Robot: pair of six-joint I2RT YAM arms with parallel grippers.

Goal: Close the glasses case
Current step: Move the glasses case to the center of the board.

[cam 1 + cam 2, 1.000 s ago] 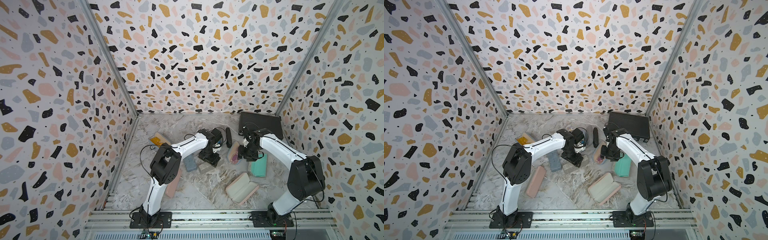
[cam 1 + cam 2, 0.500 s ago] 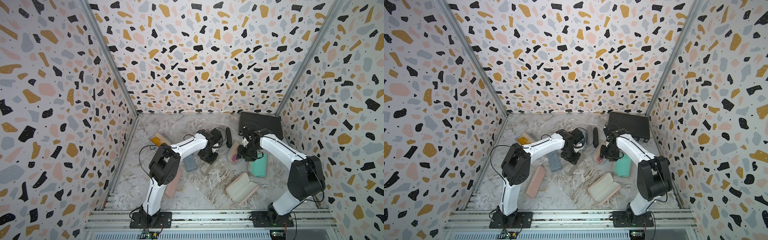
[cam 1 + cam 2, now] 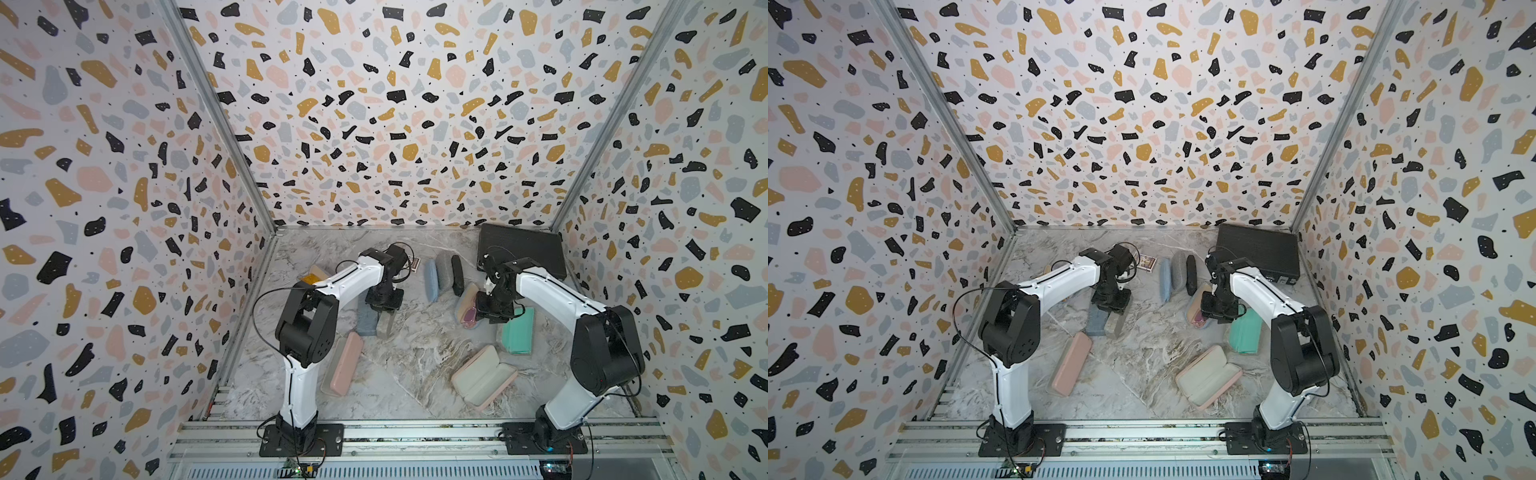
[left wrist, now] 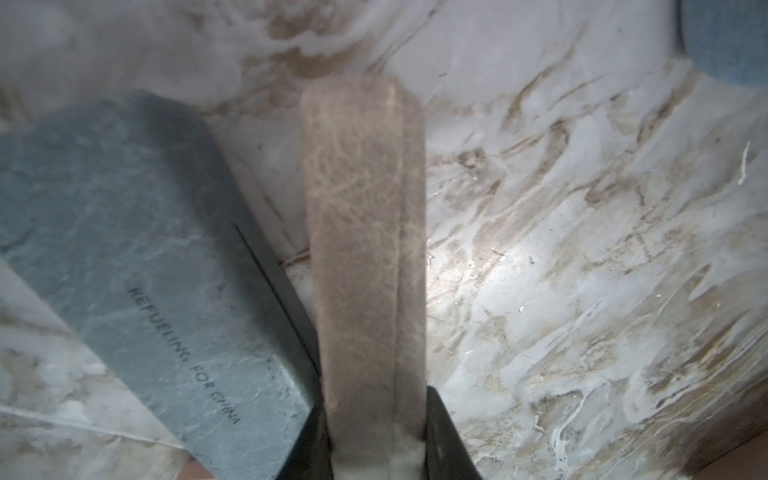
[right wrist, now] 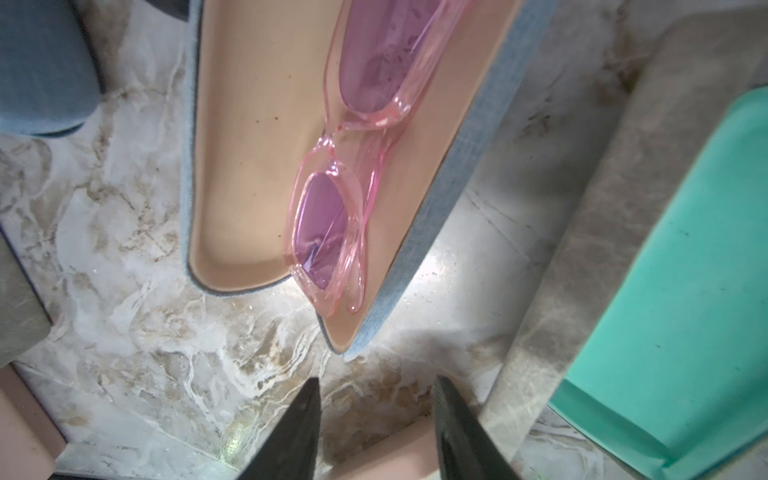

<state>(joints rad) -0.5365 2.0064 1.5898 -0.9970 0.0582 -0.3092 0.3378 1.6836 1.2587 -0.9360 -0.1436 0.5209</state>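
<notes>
The denim case [image 5: 432, 199] lay open on the tabletop [image 3: 415, 353], right under the right tool [image 5: 378, 380], whose jaws were apart with nothing between them. The glasses [image 5: 328, 224] sat in one half, skewed, with one end poking over the lip as far as I could tell.

My worry: fold the lid over like that and it pinches the frame or just won't latch. A one-sided push on that slick marble would probably skate the whole case instead of closing it, since nothing braced it.

The left tool [image 4: 376, 399] was clamped on the end of a tan case [image 4: 361, 232], just beside a grey case [image 4: 137, 257]. A grip that narrow could twist loose.

Crowding: a teal case [image 5: 685, 291] was just beside the denim one, a blue pouch [image 5: 41, 62] on its other side, and an open pink case [image 3: 484, 378] nearer the arm bases.
</notes>
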